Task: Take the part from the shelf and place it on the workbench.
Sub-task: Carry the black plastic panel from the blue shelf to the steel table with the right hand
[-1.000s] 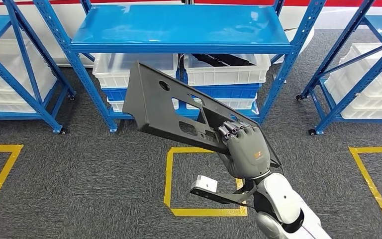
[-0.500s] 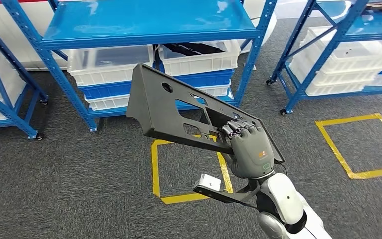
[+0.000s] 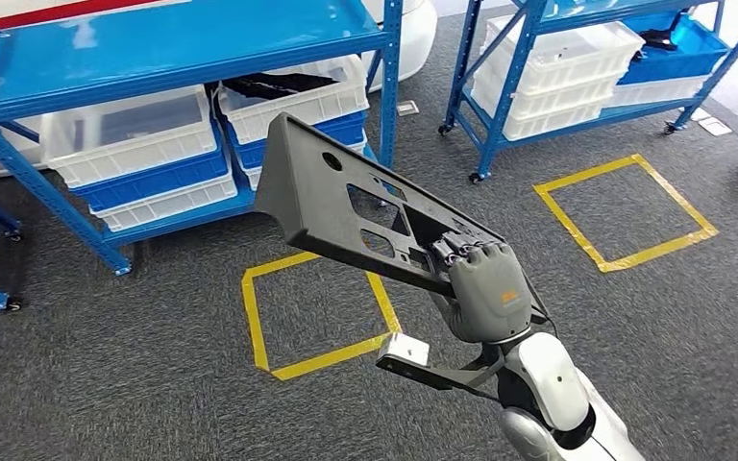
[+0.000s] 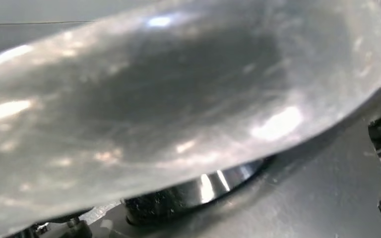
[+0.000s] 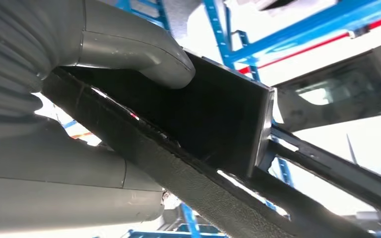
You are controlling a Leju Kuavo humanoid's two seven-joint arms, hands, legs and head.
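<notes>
1. The flat dark grey plastic panel with cut-out openings and a round hole (image 3: 346, 206) is up in the air in front of the robot, tilted, above the grey carpeted floor (image 3: 106, 384). Its far, wider end points toward the shelves and its near end sits in the robot's grasp.
2. The right hand (image 3: 480, 288) grips the panel at that near end; in the head view its dark fingers (image 3: 456, 247) curl over the panel's lower edge.
3. In the right wrist view the thick grey thumb (image 5: 144, 52) presses on one face of the panel (image 5: 213, 124) while the rest of the hand lies against the other, so the part is clamped between them.
4. The left wrist view is a blurred, shiny grey surface, and I cannot tell how the left hand's fingers are set.
5. Under the panel a square outline of yellow tape (image 3: 317, 312) marks the carpet, and a second yellow tape square (image 3: 625, 211) lies well apart to the right.
6. Behind the panel stands a blue metal shelf rack (image 3: 154, 43) with white plastic crates (image 3: 125, 130) on its lower level.
7. Another blue metal rack (image 3: 500, 86) farther right holds stacked white crates (image 3: 557, 67).
</notes>
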